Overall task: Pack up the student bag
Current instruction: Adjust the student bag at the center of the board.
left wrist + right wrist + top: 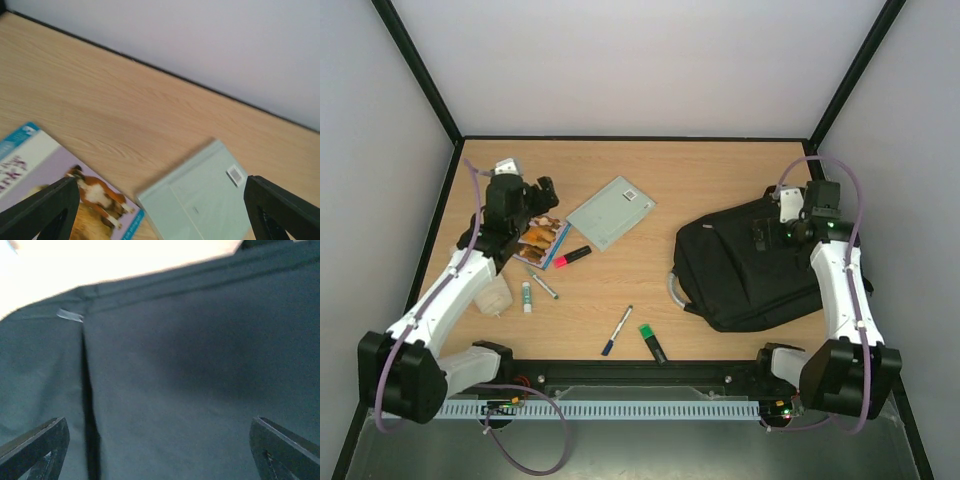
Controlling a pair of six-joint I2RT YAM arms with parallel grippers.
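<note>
Black soft fabric marks the student bag [740, 275], lying flat at about four o'clock from the middle of the table [720, 170], with its grey loop handle [673, 290] pointing toward the centre. The right gripper [765, 235] hovers over the bag's far part with jaws spread wide and nothing between them. Its wrist view shows only dark cloth, a dark seam or slit and a small silvery tab [70, 315]; whether the bag is open I cannot tell.

Everything to be packed lies outside the bag, well apart from it:
- a green marker [652, 342] and a blue pen [617, 330] at six to seven o'clock
- a red highlighter [575, 256], a silver pen [543, 285] and a glue stick [527, 296] at eight to nine
- a pale green notebook [610, 210] at ten
- a picture book [542, 243] at nine

The left gripper [542, 195] hangs above that book, jaws wide apart and empty.

The task looks to be at its start. Next, the right arm likely needs to find and lift the bag's opening, while the left comes down on an edge of the thin, flat notebook, which will be awkward to pinch off the wood.
</note>
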